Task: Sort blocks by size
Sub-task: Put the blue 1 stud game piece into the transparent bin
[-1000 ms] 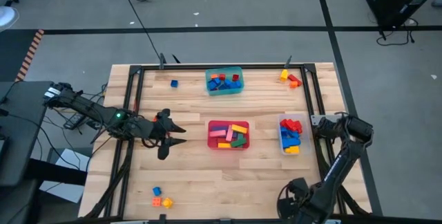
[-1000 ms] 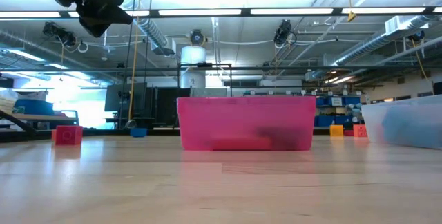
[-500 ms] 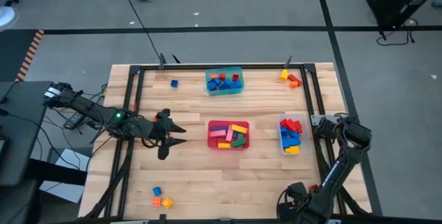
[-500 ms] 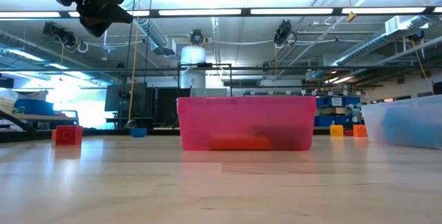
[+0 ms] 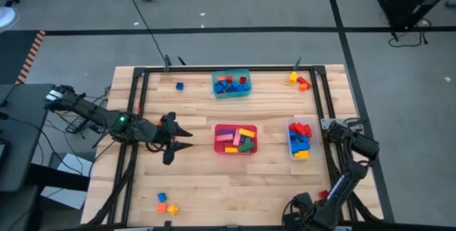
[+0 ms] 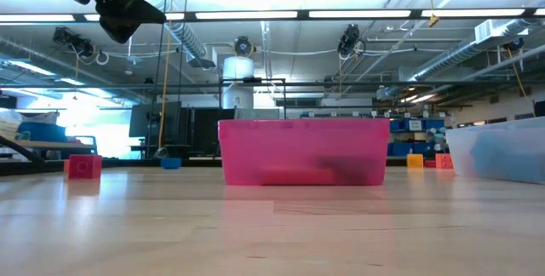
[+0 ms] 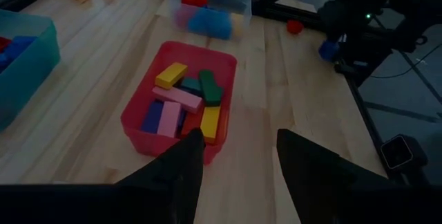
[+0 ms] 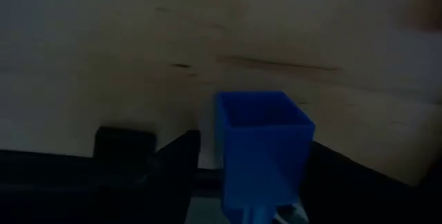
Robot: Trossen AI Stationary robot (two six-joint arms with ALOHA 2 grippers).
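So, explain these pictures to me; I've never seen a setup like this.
Two dark robot arms work at a wooden table, sorting toy blocks. One camera looks straight down, one sits at tabletop level, one rides each wrist. On the table stand a teal tub, a red tub and a clear tub, all holding blocks; loose blocks lie near all four corners. The left pincer hangs open and empty beside the red tub. The right pincer, at the table's right edge, is closing on a blue block.
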